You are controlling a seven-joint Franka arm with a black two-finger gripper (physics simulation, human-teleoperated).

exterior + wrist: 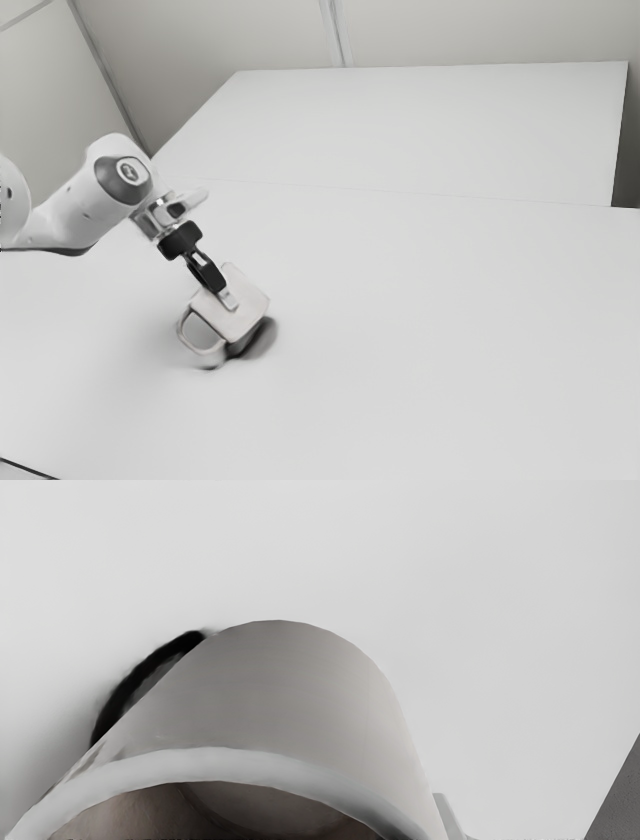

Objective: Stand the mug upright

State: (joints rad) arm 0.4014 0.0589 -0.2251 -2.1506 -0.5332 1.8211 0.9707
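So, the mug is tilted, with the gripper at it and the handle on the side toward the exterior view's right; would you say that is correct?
Not quite: the handle is on the side toward the exterior view's left, as the exterior view shows. The mug is indeed tilted, with the gripper at it.

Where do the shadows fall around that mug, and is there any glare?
Exterior view: a dark shadow beneath the mug, spreading toward the exterior view's right. Wrist view: a black, soft-edged crescent beside it; no harsh glare, just a paler rim.
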